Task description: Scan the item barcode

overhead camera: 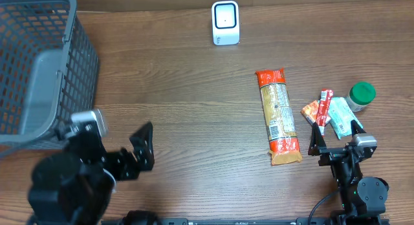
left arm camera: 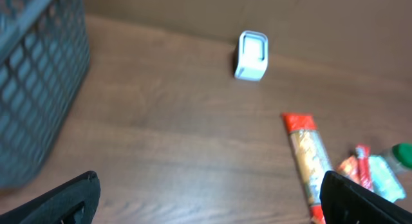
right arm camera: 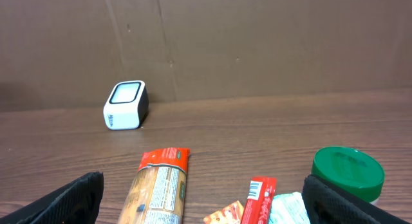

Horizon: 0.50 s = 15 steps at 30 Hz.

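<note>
White barcode scanner [overhead camera: 226, 22], upright, screen facing up; long tan packet [overhead camera: 279, 116] with red ends, lying flat, well apart.

Overhead looks down at a slant on the whole table [overhead camera: 194, 89]. Left wrist high at 7 o'clock, right wrist low at 5, both facing 12. All share white scanner [overhead camera: 226, 22] and long packet [overhead camera: 279, 117].
</note>
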### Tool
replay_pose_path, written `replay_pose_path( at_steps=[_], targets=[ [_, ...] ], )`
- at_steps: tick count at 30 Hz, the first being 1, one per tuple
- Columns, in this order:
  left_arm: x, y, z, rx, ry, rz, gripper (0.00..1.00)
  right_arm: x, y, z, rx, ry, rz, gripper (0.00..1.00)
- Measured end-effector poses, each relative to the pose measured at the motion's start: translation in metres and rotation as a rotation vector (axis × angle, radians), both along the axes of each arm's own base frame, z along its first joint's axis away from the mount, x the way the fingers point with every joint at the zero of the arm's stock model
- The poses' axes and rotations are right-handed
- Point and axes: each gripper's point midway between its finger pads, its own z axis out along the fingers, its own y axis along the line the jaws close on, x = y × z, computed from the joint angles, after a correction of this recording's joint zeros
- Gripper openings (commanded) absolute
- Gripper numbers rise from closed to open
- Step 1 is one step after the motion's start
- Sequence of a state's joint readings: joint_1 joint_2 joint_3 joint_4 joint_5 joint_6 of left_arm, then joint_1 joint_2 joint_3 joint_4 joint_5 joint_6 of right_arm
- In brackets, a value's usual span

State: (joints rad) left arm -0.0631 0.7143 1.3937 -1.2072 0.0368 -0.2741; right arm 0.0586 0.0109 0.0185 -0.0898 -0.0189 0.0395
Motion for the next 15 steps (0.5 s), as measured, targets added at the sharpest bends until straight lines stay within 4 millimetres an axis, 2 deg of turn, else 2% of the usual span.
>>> replay_pose_path(
  at_steps=[5, 11, 15],
  targets=[
    [-0.019, 0.008, -0.047, 0.003, 0.047, 0.039, 1.00, 0.000, 0.000, 0.000, -0.002, 0.000, 0.000, 1.00],
    [-0.037, 0.031, -0.109, 0.049, 0.111, 0.166, 1.00, 0.000, 0.000, 0.000, -0.003, -0.001, 0.000, 1.00],
    [-0.041, 0.035, -0.135, 0.061, 0.100, 0.188, 1.00, 0.000, 0.000, 0.000, -0.003, -0.001, 0.000, 1.00]
  ],
)
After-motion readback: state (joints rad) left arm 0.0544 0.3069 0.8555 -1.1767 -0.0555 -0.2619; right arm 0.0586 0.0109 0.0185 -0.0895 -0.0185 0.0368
